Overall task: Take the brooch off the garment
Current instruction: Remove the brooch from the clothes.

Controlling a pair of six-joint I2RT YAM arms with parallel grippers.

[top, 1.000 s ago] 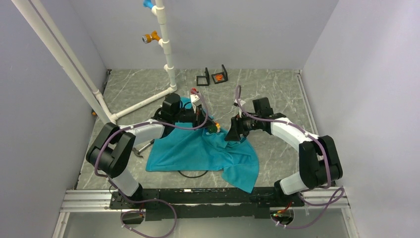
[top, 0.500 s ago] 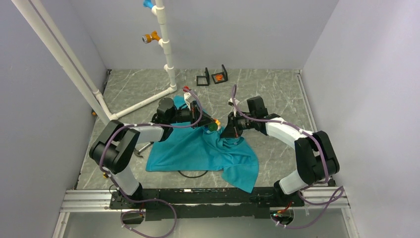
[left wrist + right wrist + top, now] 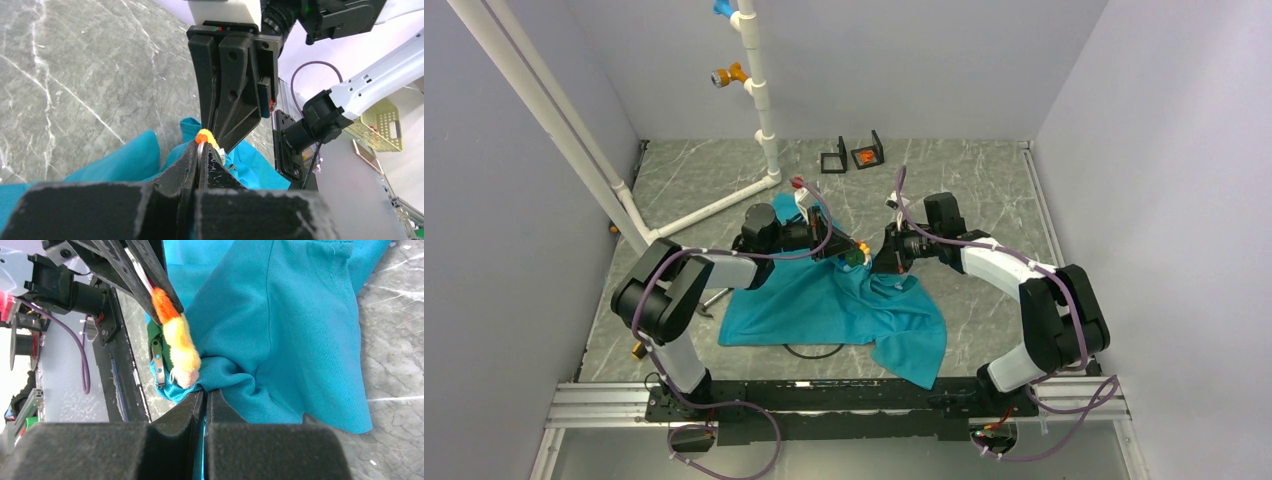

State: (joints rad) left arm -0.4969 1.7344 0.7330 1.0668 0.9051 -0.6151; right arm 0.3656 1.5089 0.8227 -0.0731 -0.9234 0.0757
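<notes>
The brooch was right there between my 2 grippers, lifted clear of the table on a raised fold of the garment, orange end up, pale yellow end down against the cloth. My left gripper was pinched fully shut on the orange end, fingers together with only the fuzz between them. My right gripper was also closed tight, on a bunch of teal fabric just under the yellow tip, and it was touching cloth, not the ornament. Beside the fuzz I could see a green backing and a thin metal pin running down into the fabric; whether that pin was latched or open I could not tell. Here is how I read it: the thing looked feather-light and soft, so the fluff would squash and could slide out of a pinch, while the pin looked stiff, thin and easy to bend. The shirt looked limp and stretchy, so it would follow any pull unless held close to the pin. The better hold, I judged, was low on the firm backing, not the fluffy tip, with the pull going along the pin so the knit would not snag.
</notes>
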